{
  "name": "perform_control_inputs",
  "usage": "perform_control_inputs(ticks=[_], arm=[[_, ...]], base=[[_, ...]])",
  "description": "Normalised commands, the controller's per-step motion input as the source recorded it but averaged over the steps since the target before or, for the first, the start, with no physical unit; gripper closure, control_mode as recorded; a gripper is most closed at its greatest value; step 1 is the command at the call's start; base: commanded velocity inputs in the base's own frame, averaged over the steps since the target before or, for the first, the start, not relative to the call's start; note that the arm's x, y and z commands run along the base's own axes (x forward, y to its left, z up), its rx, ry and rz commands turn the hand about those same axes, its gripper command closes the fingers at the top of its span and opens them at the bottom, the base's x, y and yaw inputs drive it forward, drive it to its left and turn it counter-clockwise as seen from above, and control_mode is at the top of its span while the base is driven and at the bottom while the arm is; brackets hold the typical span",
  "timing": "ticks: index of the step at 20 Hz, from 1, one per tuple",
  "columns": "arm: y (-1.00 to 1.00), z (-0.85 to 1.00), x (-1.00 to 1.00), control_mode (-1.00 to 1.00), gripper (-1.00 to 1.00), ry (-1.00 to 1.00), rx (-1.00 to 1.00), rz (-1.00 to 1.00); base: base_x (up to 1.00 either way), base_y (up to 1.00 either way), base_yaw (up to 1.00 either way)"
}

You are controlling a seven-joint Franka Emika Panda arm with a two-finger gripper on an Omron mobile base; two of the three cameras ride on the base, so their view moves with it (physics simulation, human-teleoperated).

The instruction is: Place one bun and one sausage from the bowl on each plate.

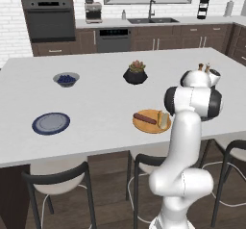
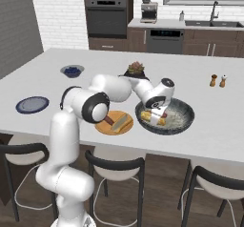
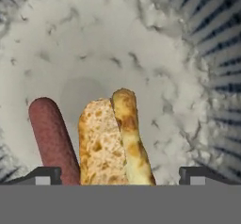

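Hanging over the dark grey bowl [image 2: 183, 118], the gripper [image 3: 120, 175] is standing with its jaws spread wide, one dark fingertip [image 3: 46, 175] at each side of the food below and nothing clamped between them. In the hand view a bun [image 3: 110, 140], split lengthwise with its golden crust to one side, is lying on the bowl's pale mottled floor, and a reddish-brown sausage [image 3: 52, 136] is lying just beside it, close against its side. The bun is sitting between the two tips; the sausage is lying close to one of them.

In the right base view the white arm is reaching across the island counter [image 2: 200, 73] with its hand low over the near part of the bowl. Just beside the bowl, toward the arm's base, the orange plate [image 1: 150, 125] is already carrying one sausage [image 1: 144, 118] and one bun [image 1: 163, 120], side by side. The dark blue plate [image 1: 51, 123] with its pale centre is sitting well apart at the counter's other end. Farther back, a small bowl of blueberries [image 1: 66, 79] and a potted succulent [image 1: 136, 72] in a black faceted pot are standing, along with two small shakers [image 2: 218, 81].
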Motion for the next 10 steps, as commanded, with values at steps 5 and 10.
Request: perform_control_inputs(ticks=[5, 10], arm=[[0.0, -0.33, 0.0, -1.0, -1.0, 0.11, 0.0, 0.02], [0.0, -0.15, 0.0, -1.0, -1.0, 0.05, 0.0, 0.01]], base=[[0.0, 0.0, 0.0], [0.0, 0.0, 0.0]])
